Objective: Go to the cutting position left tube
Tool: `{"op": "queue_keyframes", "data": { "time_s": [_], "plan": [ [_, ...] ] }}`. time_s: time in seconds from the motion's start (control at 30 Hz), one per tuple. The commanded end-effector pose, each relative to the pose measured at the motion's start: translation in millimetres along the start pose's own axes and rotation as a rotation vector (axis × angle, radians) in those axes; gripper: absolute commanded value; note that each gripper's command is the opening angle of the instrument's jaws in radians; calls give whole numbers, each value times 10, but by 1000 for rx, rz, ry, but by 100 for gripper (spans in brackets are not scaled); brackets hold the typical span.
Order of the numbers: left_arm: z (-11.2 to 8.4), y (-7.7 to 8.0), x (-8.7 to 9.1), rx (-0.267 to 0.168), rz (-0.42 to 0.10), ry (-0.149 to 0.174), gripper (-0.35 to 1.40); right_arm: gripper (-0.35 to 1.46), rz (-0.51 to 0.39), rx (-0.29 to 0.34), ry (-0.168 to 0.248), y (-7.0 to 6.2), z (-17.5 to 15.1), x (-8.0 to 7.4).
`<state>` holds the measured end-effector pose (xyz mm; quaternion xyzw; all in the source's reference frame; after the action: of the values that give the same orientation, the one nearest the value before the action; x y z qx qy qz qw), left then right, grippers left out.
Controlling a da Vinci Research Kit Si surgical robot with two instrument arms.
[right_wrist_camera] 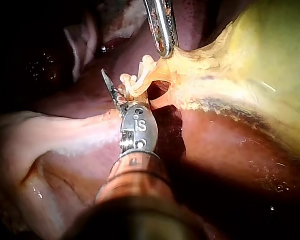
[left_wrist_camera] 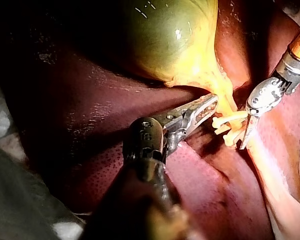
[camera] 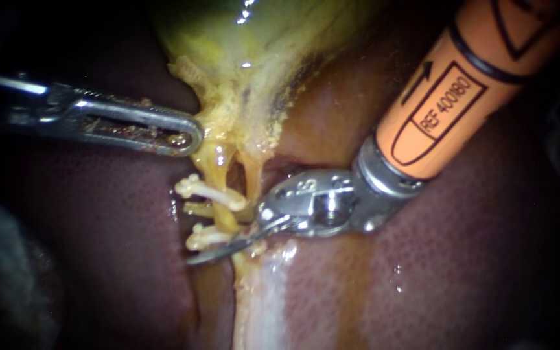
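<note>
**Endoscope view.** The left tube runs from the yellow neck of the gallbladder toward 6 o'clock. It carries three white clips that jut toward 9 o'clock. A second, bare tube lies just beside it at 3 o'clock.

The right instrument enters from 2 o'clock with its bladed pincer spread. One blade stands off from the shaft's line and crosses in front of the left tube just under the lowest clip, its tip toward 8 o'clock. The other blade does not show. The left tube lies at 10 o'clock of the pincer's hinge, close against it.

The left instrument enters from 9 o'clock, its pincer pinching the yellow tissue at the gallbladder's neck. The left tube lies at 5 o'clock of its tip. Dark red liver surrounds the field.

**Right wrist view.** The clips lie just ahead of the right instrument.
</note>
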<state>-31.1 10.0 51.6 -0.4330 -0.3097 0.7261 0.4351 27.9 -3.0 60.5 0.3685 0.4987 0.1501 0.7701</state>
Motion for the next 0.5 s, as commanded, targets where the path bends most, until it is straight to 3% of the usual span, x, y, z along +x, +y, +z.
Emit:
{"op": "queue_keyframes", "data": {
  "time_s": [0.03, 0.17, 0.5],
  "plan": [
    [1, 0, 0, 0, 0, 0, -35, 136, 12, -3, 5, 1, 2, 1],
    [1, 0, 0, 1, 0, 0, -35, 138, 81, -7, 41, 3, 9, 5],
    [1, 0, 0, 1, 0, 0, -35, 140, 103, 9, 74, -6, 13, 15]
  ]
}}
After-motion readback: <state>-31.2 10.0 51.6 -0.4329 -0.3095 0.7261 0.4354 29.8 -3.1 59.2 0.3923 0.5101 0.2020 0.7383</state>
